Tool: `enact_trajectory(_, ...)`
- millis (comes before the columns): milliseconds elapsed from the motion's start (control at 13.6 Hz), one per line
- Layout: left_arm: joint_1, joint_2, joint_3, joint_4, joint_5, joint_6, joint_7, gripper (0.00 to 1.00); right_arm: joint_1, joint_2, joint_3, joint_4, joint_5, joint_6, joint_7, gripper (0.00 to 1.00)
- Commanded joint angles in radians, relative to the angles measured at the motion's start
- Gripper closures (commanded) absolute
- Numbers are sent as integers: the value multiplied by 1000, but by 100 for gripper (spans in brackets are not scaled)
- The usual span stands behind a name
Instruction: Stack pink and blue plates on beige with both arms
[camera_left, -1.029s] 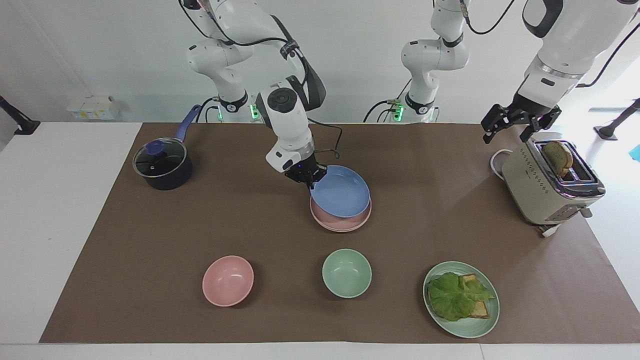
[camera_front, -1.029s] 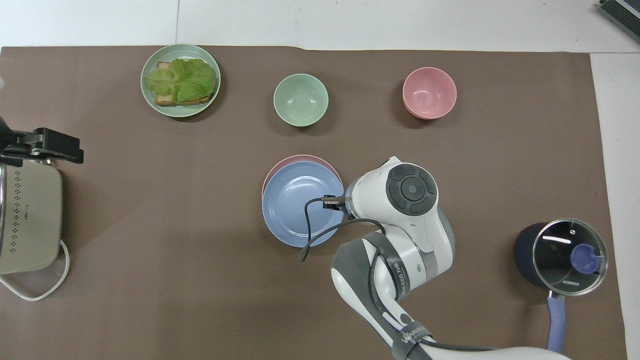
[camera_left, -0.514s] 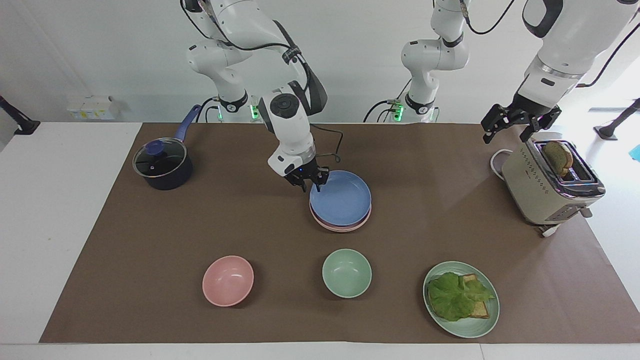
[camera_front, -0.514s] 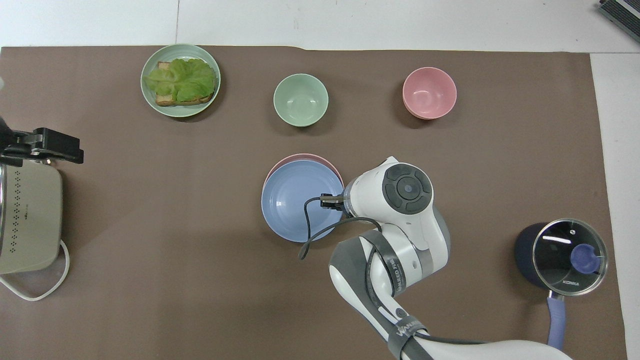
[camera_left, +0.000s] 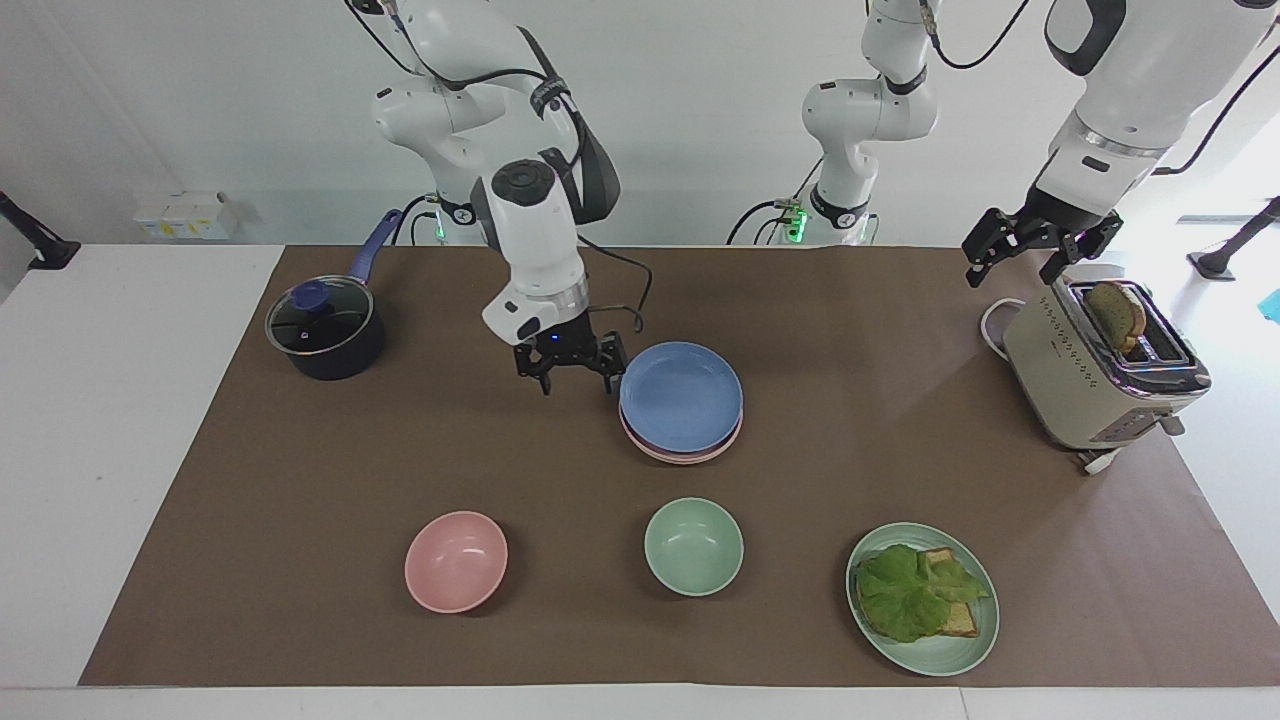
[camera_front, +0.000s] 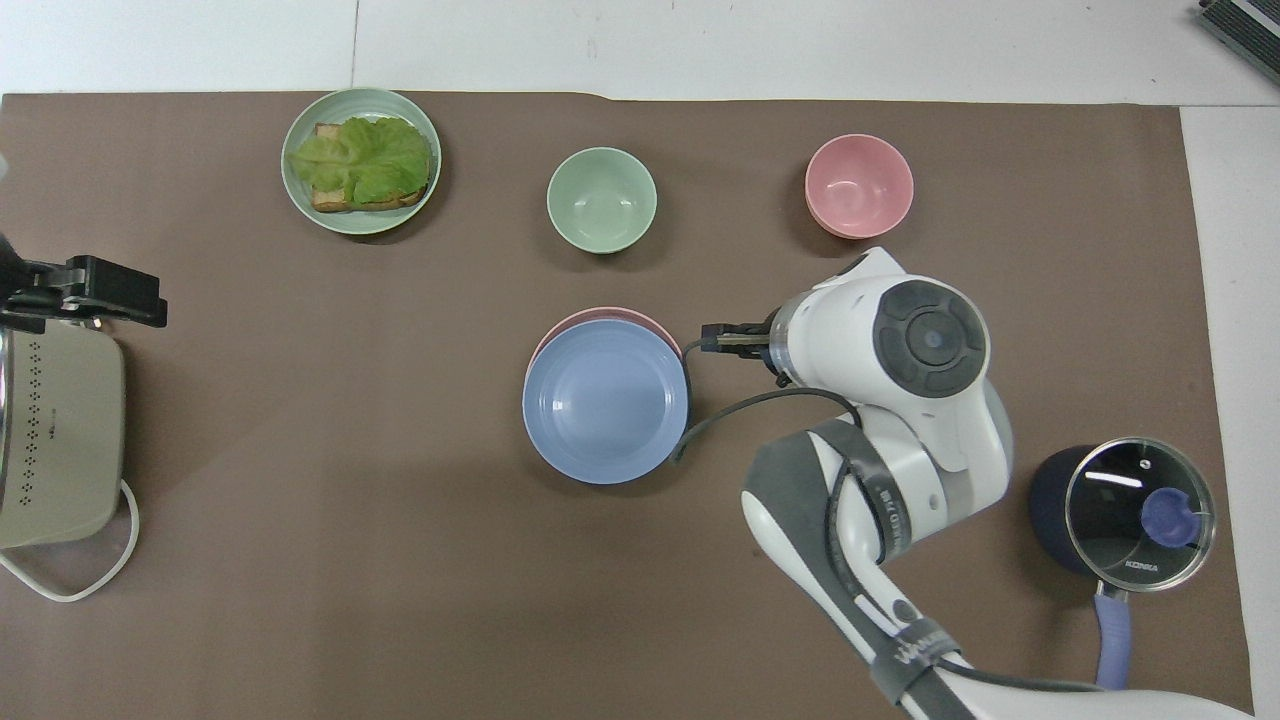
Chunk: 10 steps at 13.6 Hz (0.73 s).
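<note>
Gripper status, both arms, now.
Left gripper: open, holding nothing, over the toaster.
Right gripper: open, holding nothing, beside the blue plate.

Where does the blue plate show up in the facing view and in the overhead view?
Facing view: blue plate at mid-table, topping the stack, over the pink plate.
Overhead view: blue plate at centre, pink rim peeking out above it.
Shared landmark: green bowl, farther from the robots than the stack.
</note>
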Motion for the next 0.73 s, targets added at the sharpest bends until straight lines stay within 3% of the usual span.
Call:
enact_trajectory(0,9,-6,-5,-4,16,-7,7,0,-78,-52,9,44,-26,-111,-83,0)
enact_trajectory(294,9,-6,-5,-4,16,-7,7,0,-184,-104,7,161,-23,-332,-170,0)
enact_trajectory(661,9,-4,-5,-4,16,-7,7,0,-287,-193,6,196,-26,-467,-253,0)
